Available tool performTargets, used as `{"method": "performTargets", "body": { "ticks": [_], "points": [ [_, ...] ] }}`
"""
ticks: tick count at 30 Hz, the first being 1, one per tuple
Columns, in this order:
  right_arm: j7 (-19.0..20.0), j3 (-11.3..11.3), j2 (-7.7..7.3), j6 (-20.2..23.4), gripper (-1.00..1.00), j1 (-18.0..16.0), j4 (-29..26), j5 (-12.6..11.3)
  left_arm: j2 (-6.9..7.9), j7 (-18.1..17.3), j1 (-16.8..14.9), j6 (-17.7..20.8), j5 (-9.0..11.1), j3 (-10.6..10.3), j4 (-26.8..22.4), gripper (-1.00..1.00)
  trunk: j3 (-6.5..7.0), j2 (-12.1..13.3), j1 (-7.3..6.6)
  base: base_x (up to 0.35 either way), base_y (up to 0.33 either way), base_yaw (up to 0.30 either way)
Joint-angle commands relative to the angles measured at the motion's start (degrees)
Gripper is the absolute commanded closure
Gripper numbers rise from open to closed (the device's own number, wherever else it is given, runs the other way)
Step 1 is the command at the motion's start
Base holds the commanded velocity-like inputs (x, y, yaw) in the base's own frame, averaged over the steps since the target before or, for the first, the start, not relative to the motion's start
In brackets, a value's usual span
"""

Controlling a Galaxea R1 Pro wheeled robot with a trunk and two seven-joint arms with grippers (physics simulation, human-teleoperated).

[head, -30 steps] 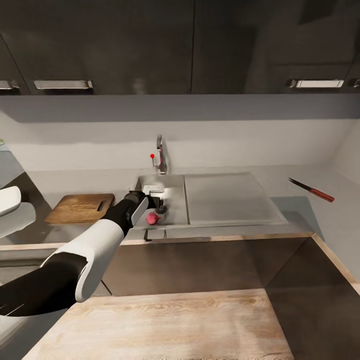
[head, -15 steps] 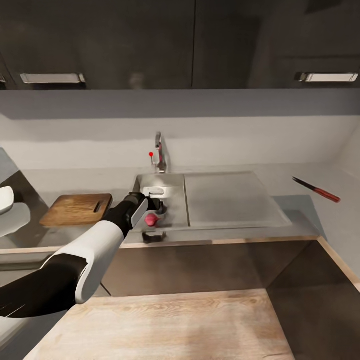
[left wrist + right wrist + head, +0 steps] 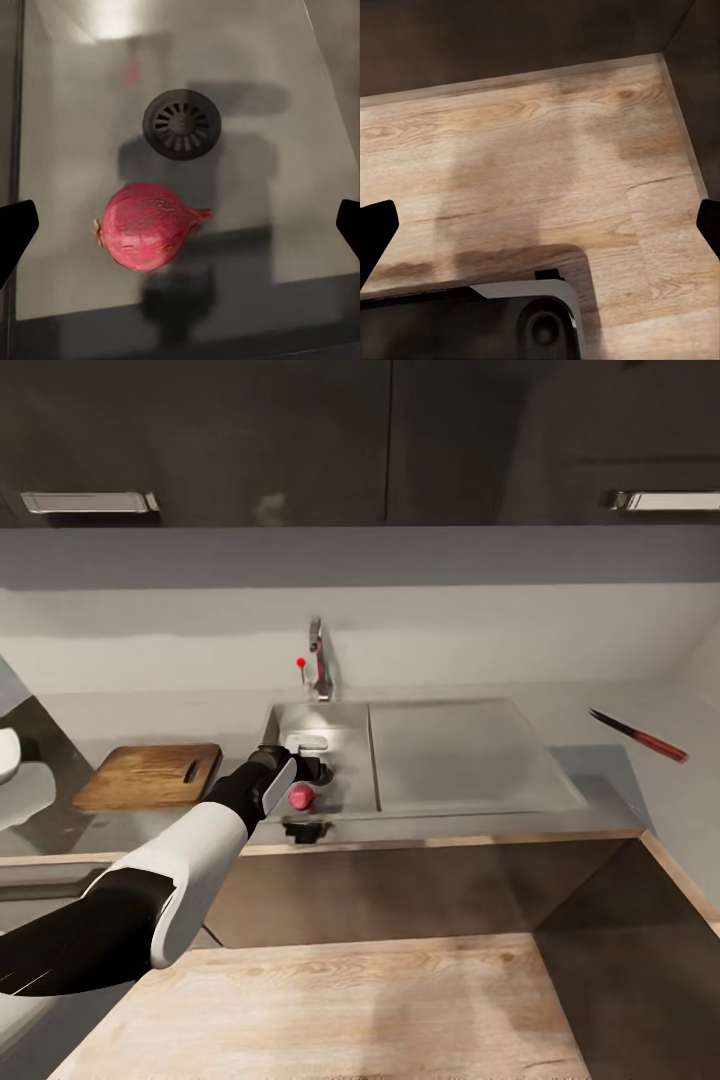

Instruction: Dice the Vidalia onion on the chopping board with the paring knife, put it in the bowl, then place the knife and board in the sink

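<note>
The left gripper [image 3: 180, 225] hangs over the sink [image 3: 350, 720] with its jaws spread wide, the red-skinned onion [image 3: 148, 225] lying between them on the basin floor, just beside the round drain [image 3: 182, 124] and not yet touched. In the head view the onion [image 3: 301, 795] sits at the basin's near edge under the left arm. The board [image 3: 148, 775] waits on the countertop [image 3: 600, 775] to the left of the sink; a red-handled knife [image 3: 640, 736] lies well apart to the right. The right gripper [image 3: 540, 225] is also open, over wood flooring. The risk, by this reading: the round, smooth onion may roll or squirt aside if the jaws close off-centre, or the fingertips may strike the steel floor on a deep descent. No brand, label or writing can be read anywhere
</note>
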Motion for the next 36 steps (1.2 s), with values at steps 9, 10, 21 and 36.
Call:
{"method": "performTargets", "body": {
  "ticks": [9, 10, 21, 36],
  "points": [
    [0.3, -0.3, 0.06, -0.1, -1.0, 0.0, -0.1, 0.6, 0.05, 0.4, 0.5, 0.2, 0.6, -0.4, -0.1, -1.0, -0.93, -0.1, 0.05, 0.179, 0.0, 0.0],
    [0.3, -0.3, 0.08, -0.1, -1.0, 0.0, -0.1, 0.6, 0.05, 0.4, 0.6, 0.2, 0.6, -0.4, -0.1, -1.0, -1.03, -0.1, 0.05, 0.046, 0.0, 0.0],
    [0.3, -0.3, 0.08, -0.1, -1.0, 0.0, -0.1, 0.6, 0.08, 0.4, 0.8, 0.2, 0.6, -0.4, -0.1, -1.0, -2.05, -0.1, 0.05, 0.009, 0.0, 0.0],
    [0.3, -0.3, 0.1, -0.1, -1.0, 0.0, -0.1, 0.6, 0.12, 0.4, 0.8, 0.2, 0.6, -0.4, -0.1, -1.0, -3.44, -0.1, 0.05, 0.0, 0.035, 0.0]
  ]
}}
